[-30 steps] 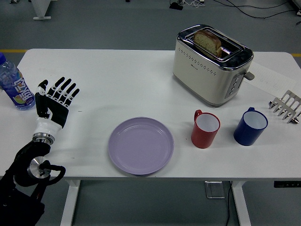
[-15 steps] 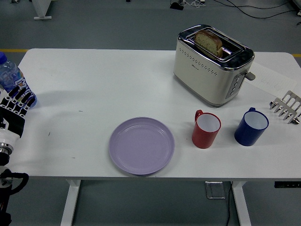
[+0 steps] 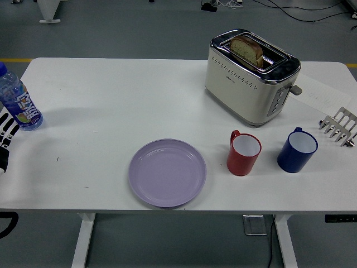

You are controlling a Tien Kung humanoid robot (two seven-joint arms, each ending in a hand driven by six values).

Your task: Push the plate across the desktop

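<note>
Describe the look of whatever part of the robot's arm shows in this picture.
Only a sliver of the left hand shows at the picture's left edge: black finger segments with white patches, and a white wrist piece below. A black cable loop curls under the table's edge. The right arm is out of view.

A single head view looks forward and down from high on the robot's side, taking in nearly the whole white rectangular worktop. Its near edge runs along the bottom, and grey floor shows beyond the far edge. It stands well back, with no second view to overlap.
</note>
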